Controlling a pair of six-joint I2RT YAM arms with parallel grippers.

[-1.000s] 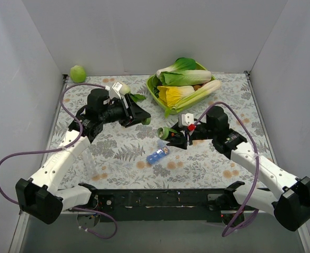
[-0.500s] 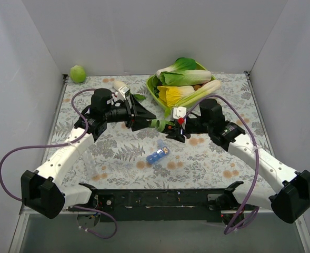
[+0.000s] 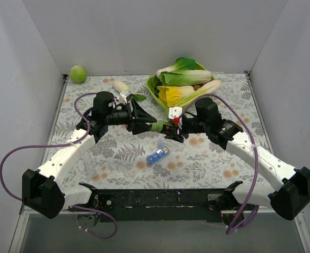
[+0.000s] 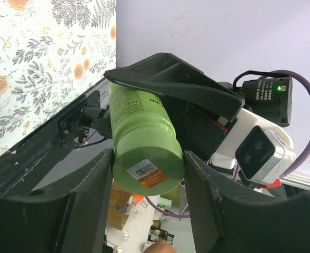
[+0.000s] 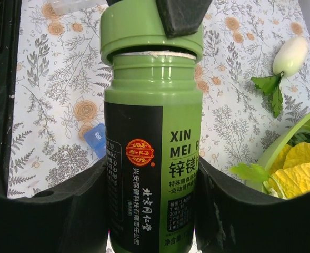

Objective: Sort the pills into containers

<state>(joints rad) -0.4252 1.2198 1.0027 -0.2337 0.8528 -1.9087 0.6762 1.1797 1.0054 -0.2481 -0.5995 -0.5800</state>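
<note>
A green pill bottle [image 3: 158, 126] hangs level above the table between my two grippers. My right gripper [image 3: 169, 128] is shut on its labelled body [image 5: 152, 158]. My left gripper [image 3: 146, 125] is shut on its green cap [image 4: 147, 158], whose top carries a barcode sticker. In the right wrist view the cap [image 5: 144, 29] sits slightly off the neck and a white rim shows under it. The blue strip pill box [image 3: 158, 154] lies on the table below the bottle, and also shows in the right wrist view [image 5: 95, 139]. No loose pills are in sight.
A lime-green bowl [image 3: 152, 90] of leafy vegetables stands at the back, right of centre. A white radish [image 3: 120, 85] and a green round fruit [image 3: 78, 73] lie at the back left. A clear plastic piece [image 3: 89, 161] lies by the left arm.
The right gripper kept holding the bottle above the table. The left gripper moved right and closed on its cap.
</note>
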